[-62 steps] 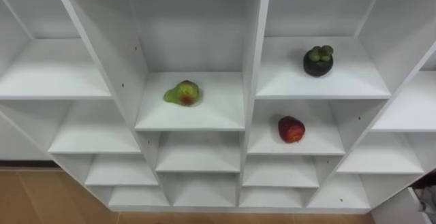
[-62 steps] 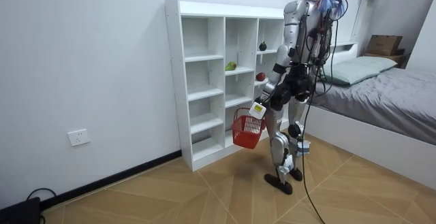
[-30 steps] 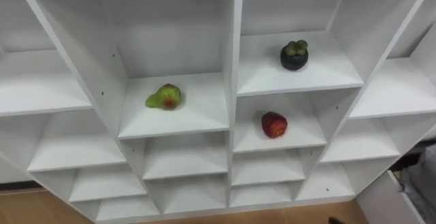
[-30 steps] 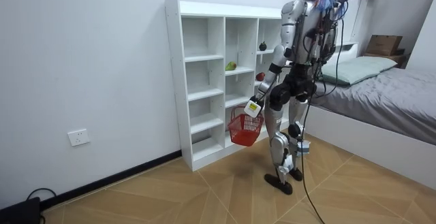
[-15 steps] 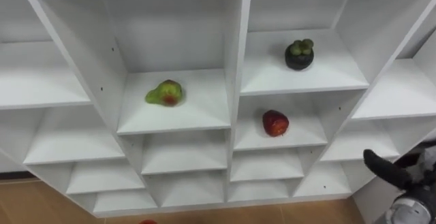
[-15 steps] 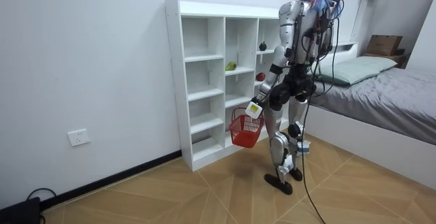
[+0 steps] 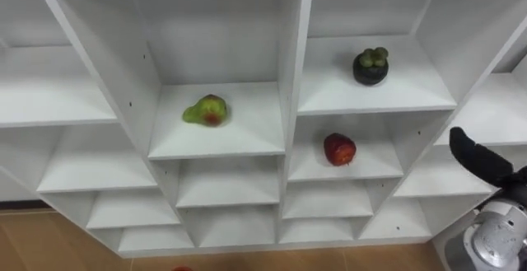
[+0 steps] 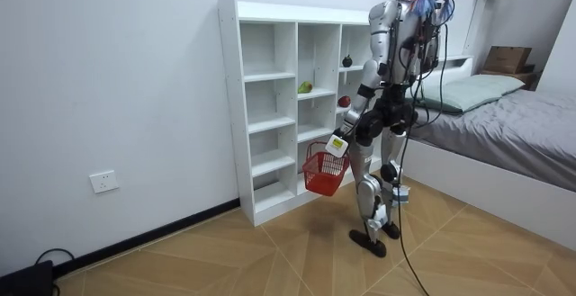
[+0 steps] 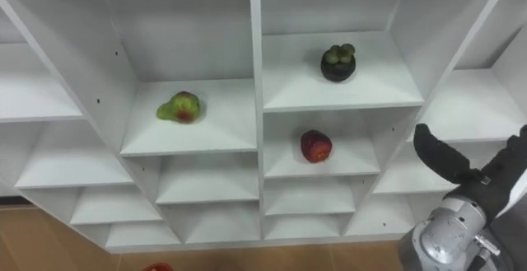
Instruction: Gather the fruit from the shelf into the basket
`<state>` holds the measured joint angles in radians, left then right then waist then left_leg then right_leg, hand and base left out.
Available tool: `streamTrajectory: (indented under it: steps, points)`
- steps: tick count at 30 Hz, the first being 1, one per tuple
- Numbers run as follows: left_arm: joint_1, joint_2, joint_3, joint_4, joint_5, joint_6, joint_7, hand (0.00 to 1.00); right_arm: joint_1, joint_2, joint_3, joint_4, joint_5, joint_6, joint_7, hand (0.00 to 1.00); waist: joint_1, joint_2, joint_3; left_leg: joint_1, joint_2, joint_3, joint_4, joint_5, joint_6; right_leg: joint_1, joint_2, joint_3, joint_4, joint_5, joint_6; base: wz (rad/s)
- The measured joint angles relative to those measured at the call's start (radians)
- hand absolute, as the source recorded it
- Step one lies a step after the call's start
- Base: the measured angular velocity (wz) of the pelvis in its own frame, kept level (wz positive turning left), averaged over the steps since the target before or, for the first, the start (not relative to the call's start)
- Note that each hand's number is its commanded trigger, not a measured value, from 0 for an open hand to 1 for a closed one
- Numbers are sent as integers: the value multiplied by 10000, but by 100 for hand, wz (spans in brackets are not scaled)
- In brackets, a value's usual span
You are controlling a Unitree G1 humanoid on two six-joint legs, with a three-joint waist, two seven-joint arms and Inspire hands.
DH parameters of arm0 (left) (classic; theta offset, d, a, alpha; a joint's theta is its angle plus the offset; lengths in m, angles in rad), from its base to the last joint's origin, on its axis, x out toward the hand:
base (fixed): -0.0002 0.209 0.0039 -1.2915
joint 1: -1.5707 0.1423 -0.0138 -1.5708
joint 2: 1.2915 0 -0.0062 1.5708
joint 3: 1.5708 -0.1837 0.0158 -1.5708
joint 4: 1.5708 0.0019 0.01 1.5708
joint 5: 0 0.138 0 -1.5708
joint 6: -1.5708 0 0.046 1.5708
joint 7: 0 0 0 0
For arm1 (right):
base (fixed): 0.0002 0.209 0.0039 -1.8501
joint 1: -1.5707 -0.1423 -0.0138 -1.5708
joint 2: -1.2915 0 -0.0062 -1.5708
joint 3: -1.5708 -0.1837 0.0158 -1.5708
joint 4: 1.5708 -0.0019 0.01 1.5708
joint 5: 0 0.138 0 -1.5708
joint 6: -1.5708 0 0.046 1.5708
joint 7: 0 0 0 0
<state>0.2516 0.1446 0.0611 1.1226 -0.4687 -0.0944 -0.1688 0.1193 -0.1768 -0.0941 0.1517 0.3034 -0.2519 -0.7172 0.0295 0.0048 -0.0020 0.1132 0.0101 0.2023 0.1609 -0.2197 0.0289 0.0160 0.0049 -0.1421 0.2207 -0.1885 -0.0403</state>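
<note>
One hand, your left hand, hung by your hip, fingers curled round the handle of the red basket, while your right hand was lifted before the closet, fingers stretched out and holding nothing. This looked like the first reach: you needed to move that hand up and left into the compartment with the dark fruit and close round it, with the green fruit a column left and the red apple on the shelf below not yet collected.
</note>
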Motion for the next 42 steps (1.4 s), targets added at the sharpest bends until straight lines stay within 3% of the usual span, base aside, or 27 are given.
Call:
streamTrajectory:
  steps: [6, 15, 27, 42]
  points:
    - [75, 7, -296, 12, -18, 2, -2, 100, 1, -173, 359, -884, -1072, 2, 23, 0, 6, 58, -47, 7, -8, -7, -2, 1, 0, 0, -4, -39, 4, 3, -1, 0]
    - [69, 35, -245, 41, 92, -1, -191, 100, -7, -179, 455, -2098, -2581, 10, 1040, 0, 69, -111, -43, 35, -1, 49, 5, 2, 0, 25, -6, -63, 2, 3, -3, 0]
    - [-142, 62, -315, 192, 6, -71, -179, 100, -11, -200, 1022, -2773, -3116, 145, 1312, 0, 65, -135, 51, 14, 47, 11, -38, 1, -1, 120, 16, -88, -23, 16, -12, 0]
    - [-416, 122, -848, 437, 1, -132, -177, 100, -16, -203, 1328, -2831, -3343, 144, 1427, 0, 77, -74, 44, 37, 84, 146, -33, 3, -5, 3, 58, 25, -14, 40, -54, -4]
